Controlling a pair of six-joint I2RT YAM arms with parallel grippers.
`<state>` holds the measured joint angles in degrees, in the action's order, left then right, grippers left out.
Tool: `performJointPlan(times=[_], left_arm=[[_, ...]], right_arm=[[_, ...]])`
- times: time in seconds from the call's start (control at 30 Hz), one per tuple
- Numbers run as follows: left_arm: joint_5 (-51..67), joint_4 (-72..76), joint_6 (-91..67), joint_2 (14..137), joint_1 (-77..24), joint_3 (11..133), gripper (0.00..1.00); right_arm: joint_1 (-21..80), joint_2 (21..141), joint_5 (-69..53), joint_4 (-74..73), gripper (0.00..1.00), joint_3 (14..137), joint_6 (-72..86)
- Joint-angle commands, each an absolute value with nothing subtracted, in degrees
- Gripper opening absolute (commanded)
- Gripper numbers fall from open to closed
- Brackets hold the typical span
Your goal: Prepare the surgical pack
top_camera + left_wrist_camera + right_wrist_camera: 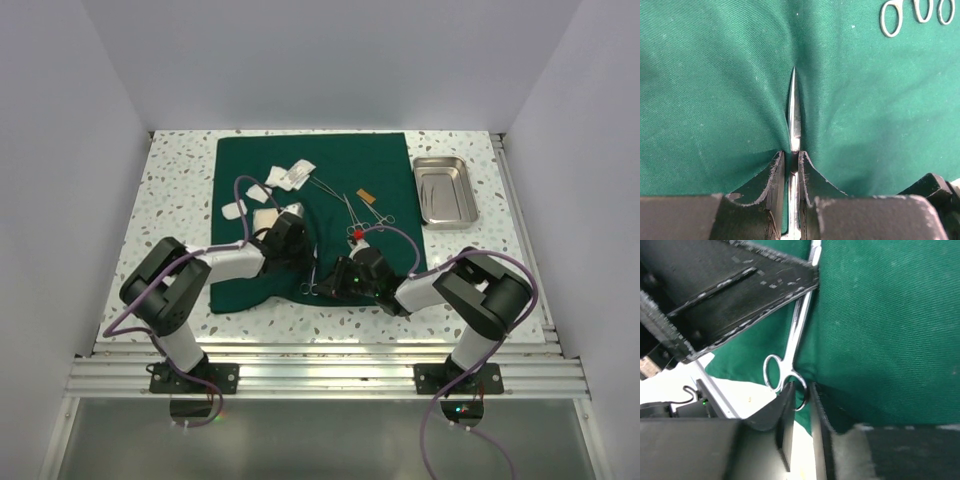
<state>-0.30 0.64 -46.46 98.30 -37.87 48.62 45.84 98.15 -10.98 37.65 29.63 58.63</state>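
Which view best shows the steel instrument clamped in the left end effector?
Right wrist: the steel instrument shows its ring handles and most of its shank. Left wrist shows only its pointed jaws and part of its shank, clamped in the left end effector. Top external shows it tiny and indistinct.

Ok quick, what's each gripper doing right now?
Left gripper: closed, holding the scissors near the tip.
Right gripper: nearly closed around the scissors' ring handle; whether it grips yet cannot be told.
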Motion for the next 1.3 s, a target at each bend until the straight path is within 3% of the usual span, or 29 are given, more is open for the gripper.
performJointPlan(times=[0.0, 0.17, 0.2, 0.3, 0.5, 0.6, 0.93, 1.27], left_arm=[[-2.0, -7.6, -46.6, 98.5, -38.1, 45.3, 0.00], [-6.2, -11.1, -46.1, 95.9, -38.2, 45.7, 0.00], [-7.1, -11.9, -46.0, 95.1, -38.1, 46.1, 0.02], [-8.3, -13.0, -45.4, 94.1, -38.1, 46.7, 0.13], [-12.2, -15.8, -44.3, 91.6, -38.1, 48.0, 0.53], [-14.1, -18.3, -43.5, 90.6, -38.1, 49.5, 0.61], [-17.7, -20.8, -41.3, 81.5, -36.7, 49.9, 0.68], [-20.6, -25.6, -39.4, 75.6, -35.0, 52.4, 0.84]], right_arm=[[46.0, 95.5, -7.9, 37.3, 0.19, 31.5, 57.9], [46.0, 95.3, -7.8, 35.7, 0.00, 33.7, 57.0], [46.1, 95.2, -7.8, 35.0, 0.00, 34.2, 56.9], [46.1, 95.0, -8.4, 34.7, 0.00, 34.5, 56.3], [46.1, 93.4, -9.3, 30.4, 0.00, 36.9, 53.1], [46.1, 92.2, -8.7, 26.8, 0.00, 38.3, 50.5], [44.1, 87.8, -6.1, 17.2, 0.00, 41.0, 47.3], [37.9, 84.0, -7.8, 12.3, 0.00, 42.0, 45.1]])
